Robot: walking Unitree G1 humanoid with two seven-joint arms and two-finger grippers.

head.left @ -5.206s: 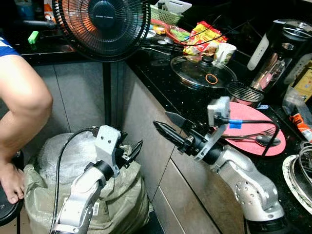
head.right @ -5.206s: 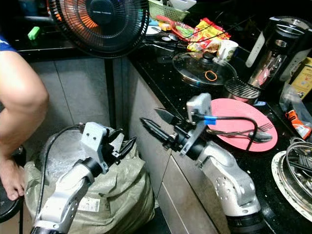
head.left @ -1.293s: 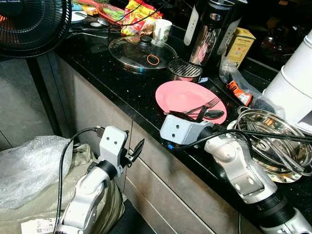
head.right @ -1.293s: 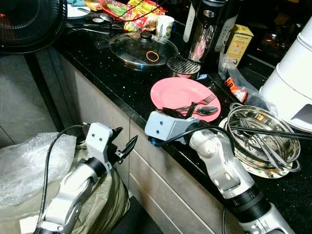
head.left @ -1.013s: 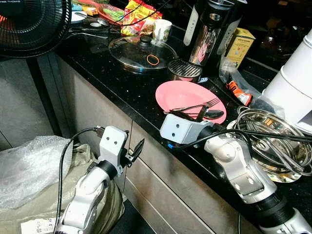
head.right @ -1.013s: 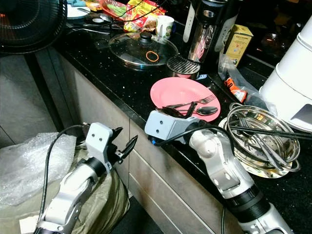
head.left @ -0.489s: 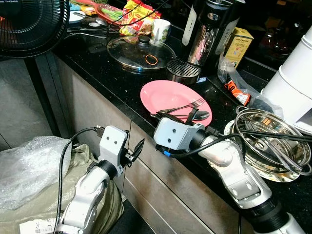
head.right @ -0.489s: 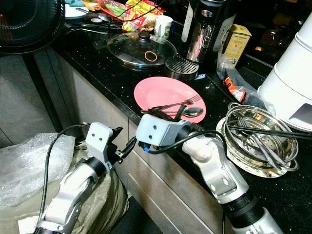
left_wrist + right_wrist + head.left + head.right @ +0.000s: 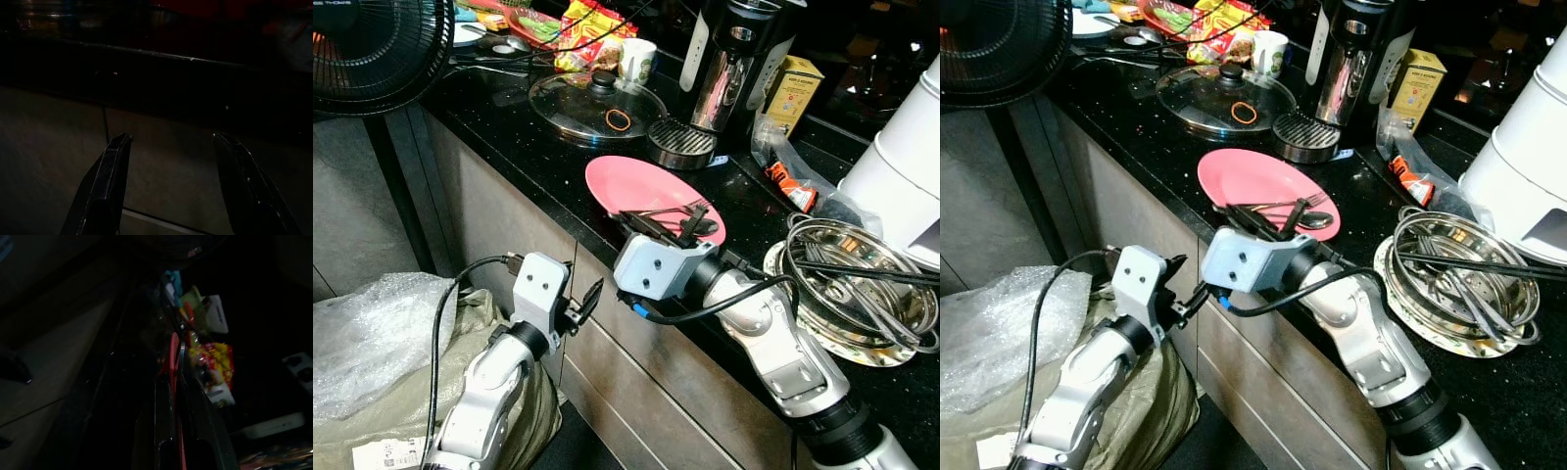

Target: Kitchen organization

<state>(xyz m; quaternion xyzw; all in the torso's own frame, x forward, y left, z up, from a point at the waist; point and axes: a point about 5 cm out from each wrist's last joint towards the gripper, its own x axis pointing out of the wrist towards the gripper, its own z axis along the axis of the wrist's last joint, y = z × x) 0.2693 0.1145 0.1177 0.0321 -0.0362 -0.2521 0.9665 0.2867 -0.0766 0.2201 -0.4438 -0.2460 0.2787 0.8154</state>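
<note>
Left eye view: cluttered black speckled counter (image 9: 558, 171), right tool (image 9: 658, 229) pinching pink plate (image 9: 636, 186), left tool (image 9: 582, 302) spread.

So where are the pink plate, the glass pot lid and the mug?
pink plate (image 9: 626, 181): left eye view, bare far-left part of its surface.
glass pot lid (image 9: 570, 106): left eye view, clear glass beside the knob.
mug (image 9: 637, 61): left eye view, its white side.

Right arm reaches forward and inward, wrist over the counter edge (image 9: 607, 250); right gripper (image 9: 661, 227) pinches its fingers together at the counter's near rim. Left arm raised below the counter front, left gripper (image 9: 168, 183) fingers parted, holding nothing.
</note>
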